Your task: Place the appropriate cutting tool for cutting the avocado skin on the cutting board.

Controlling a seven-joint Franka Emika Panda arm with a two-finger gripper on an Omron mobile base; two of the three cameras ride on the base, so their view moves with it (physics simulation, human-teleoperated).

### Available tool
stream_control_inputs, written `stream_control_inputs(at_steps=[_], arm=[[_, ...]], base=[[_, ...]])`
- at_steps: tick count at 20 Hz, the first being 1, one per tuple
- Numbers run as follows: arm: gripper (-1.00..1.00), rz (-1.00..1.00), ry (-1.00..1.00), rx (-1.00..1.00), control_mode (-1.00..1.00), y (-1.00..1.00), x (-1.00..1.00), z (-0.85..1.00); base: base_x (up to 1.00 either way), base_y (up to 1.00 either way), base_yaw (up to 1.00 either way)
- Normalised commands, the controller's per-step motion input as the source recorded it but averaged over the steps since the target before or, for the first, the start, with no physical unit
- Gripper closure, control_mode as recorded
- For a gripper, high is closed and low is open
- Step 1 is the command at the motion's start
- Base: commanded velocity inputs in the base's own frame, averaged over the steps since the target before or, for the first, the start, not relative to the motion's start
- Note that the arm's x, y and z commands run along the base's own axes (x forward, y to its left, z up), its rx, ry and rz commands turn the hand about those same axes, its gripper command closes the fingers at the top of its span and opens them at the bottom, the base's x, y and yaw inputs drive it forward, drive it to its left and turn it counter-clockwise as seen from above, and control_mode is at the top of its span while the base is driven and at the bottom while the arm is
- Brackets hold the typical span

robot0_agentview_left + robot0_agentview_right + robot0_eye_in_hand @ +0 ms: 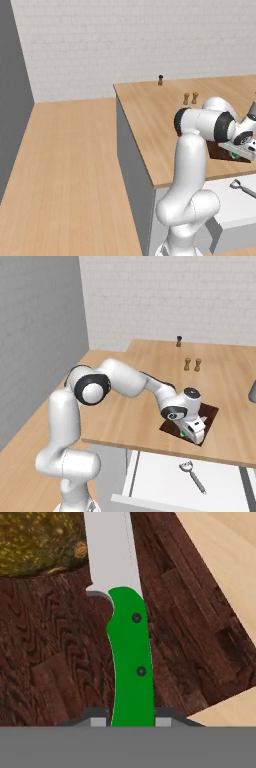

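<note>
1. The jaws are closed on the green handle of the knife (131, 657), one dark tip showing on each side of it at the bottom of the hand view; the gripper (192, 432) sits low over the cutting board (212, 414).
2. The blade points toward the avocado (40, 539), which rests on the board (55, 662); blade and fruit look close, perhaps touching, though the angle is too tight to tell.
3. To finish well, lower the knife flat onto bare board, clear of the avocado and the board's edge, then open the jaws.
4. Below the table (150, 125), an open drawer (155, 481) holds a grey metal utensil (193, 475).
</note>
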Motion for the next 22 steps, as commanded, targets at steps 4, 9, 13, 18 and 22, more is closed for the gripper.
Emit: stream_control_inputs(at_steps=[4, 9, 13, 18, 22], arm=[[1.00, 0.00, 0.00, 0.00, -1.00, -0.31, 0.36, -0.09], [1.00, 0.00, 0.00, 0.00, -1.00, -0.09, 0.28, -0.12], [1.00, 0.00, 0.00, 0.00, -1.00, 0.00, 0.13, -0.29], [-1.00, 0.00, 0.00, 0.00, -1.00, 0.05, 0.00, -0.37], [-1.00, 0.00, 0.00, 0.00, -1.00, 0.00, 0.11, -0.16]], base=[[0.00, 0.00, 0.00], [0.00, 0.00, 0.00], [0.00, 0.00, 0.00], [0.00, 0.00, 0.00], [0.00, 0.00, 0.00]])
